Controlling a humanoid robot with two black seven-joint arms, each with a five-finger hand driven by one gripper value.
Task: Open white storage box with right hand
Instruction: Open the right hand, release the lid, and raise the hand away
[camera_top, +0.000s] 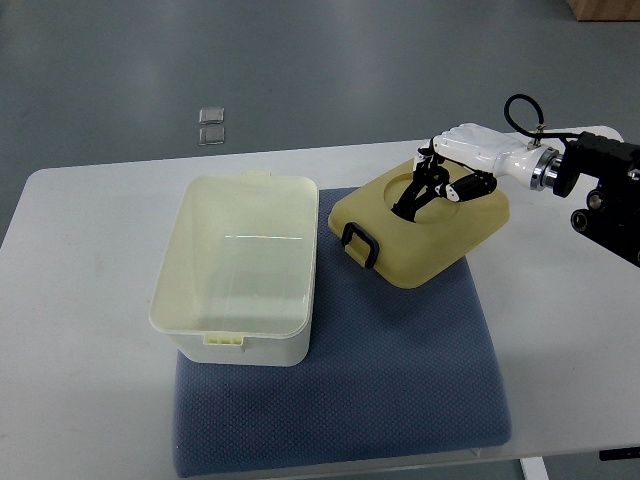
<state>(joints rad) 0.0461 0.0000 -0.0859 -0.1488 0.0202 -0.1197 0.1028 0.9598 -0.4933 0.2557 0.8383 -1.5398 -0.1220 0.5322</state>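
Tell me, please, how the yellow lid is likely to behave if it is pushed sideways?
The yellow lid looks like rigid, thin plastic, so probably light and stiff. It rests on the blue mat, whose textured cloth would likely resist sliding. The right robot hand sits on it.

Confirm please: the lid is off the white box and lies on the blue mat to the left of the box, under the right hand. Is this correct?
One detail is wrong. In the top view the lid lies to the right of the white box, not to the left. The rest holds: the lid is off, it rests on the blue mat, and the right hand is over it.

Single top view, steep downward from robot's side, whole table (90, 230) in frame.
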